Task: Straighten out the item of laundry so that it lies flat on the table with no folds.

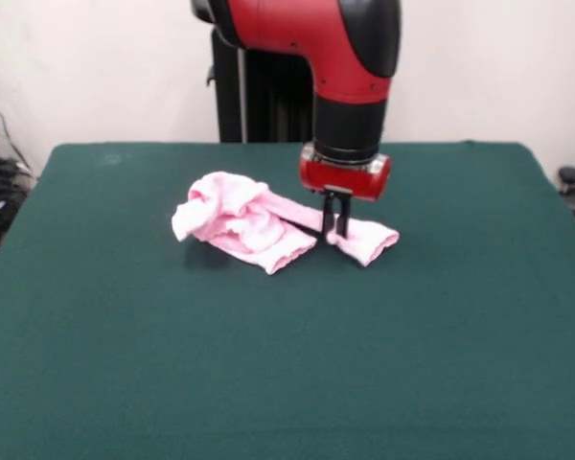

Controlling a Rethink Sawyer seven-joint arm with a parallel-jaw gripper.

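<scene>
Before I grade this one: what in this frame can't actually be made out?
- Front view: whether the pincer grips the pink baby pants or only touches them; its dark fingers stand close together against the cloth.
- The pants' waistband and any bow: lost in the bunched folds at the left end.
- The table: its near edge is cut off by the picture's bottom.
- The arm's upper part: cut off at the top.

One pair of pink baby pants [268,225] is lying on one green table [287,383]; one gripper [335,230] is showing.
</scene>
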